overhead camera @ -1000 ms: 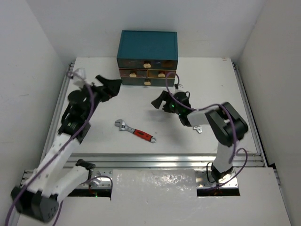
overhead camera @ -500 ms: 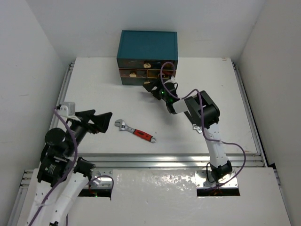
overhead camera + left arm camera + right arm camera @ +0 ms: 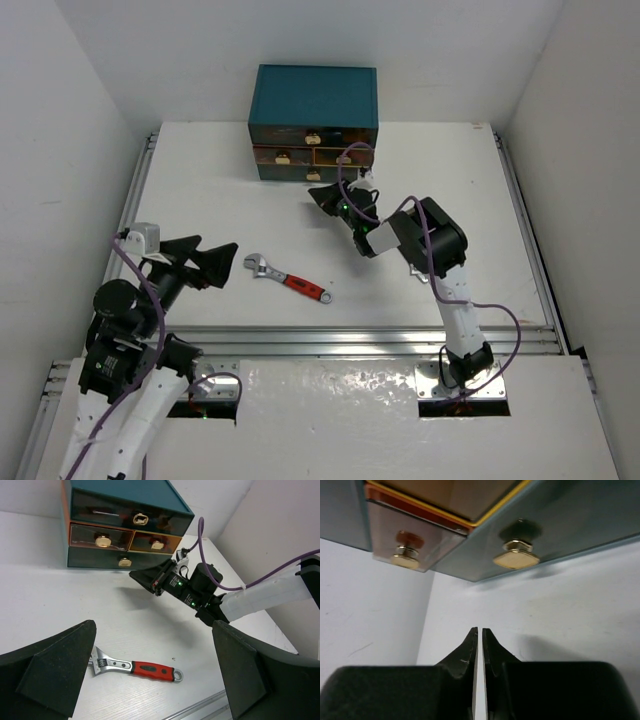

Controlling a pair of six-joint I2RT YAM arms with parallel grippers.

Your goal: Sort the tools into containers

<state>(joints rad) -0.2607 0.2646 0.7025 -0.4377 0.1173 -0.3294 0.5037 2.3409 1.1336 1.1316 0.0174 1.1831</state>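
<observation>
Stretching toward the desk's [image 3: 200, 190] far edge, the right end effector [image 3: 322, 196], fingers pinched together, has backed slightly off the drawers [image 3: 300, 157]; the left end effector [image 3: 217, 245] gapes wide beside the wrench [image 3: 288, 279].

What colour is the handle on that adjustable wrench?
The wrench handle is red; clearest in the left wrist view.

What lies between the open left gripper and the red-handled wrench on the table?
Nothing: only bare white table lies between the left gripper and the wrench. The left wrist view shows it best.
</observation>
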